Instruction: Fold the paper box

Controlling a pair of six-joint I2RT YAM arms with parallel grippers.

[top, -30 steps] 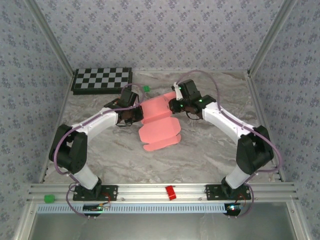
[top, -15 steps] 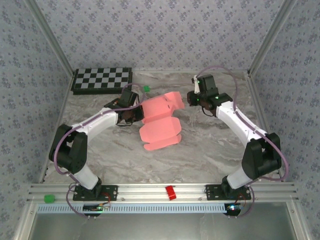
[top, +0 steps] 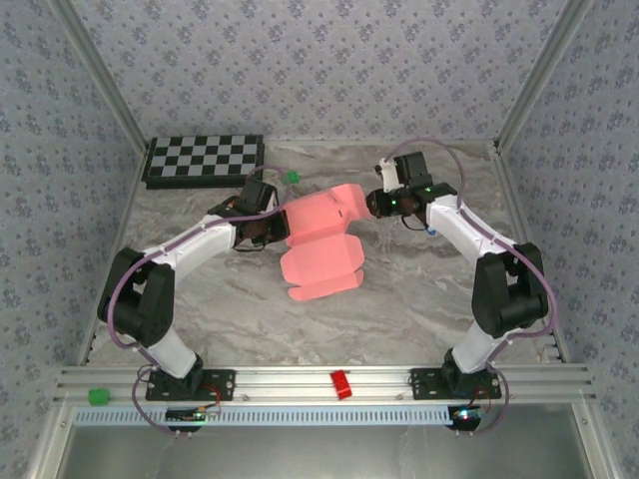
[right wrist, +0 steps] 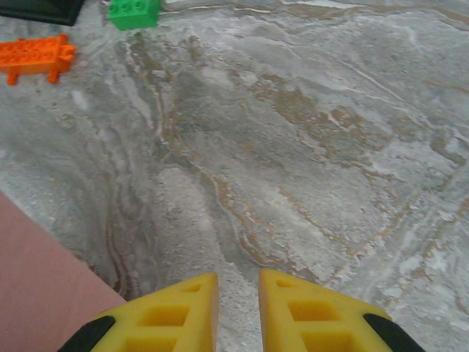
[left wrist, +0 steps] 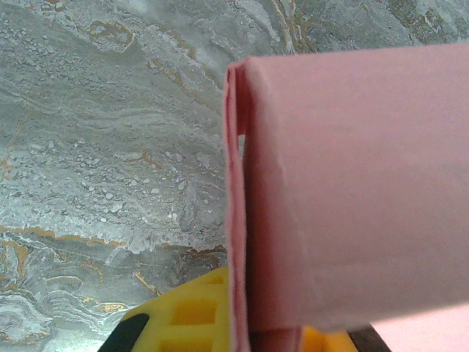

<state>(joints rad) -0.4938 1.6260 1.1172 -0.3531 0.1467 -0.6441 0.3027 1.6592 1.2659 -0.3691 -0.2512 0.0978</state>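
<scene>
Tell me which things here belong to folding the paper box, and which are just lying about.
For the job: paper box; left gripper, shut on its edge; right gripper, near the box, holding nothing.

Lying about: checkerboard; green brick; orange brick; red block and green block on the front rail.
</scene>
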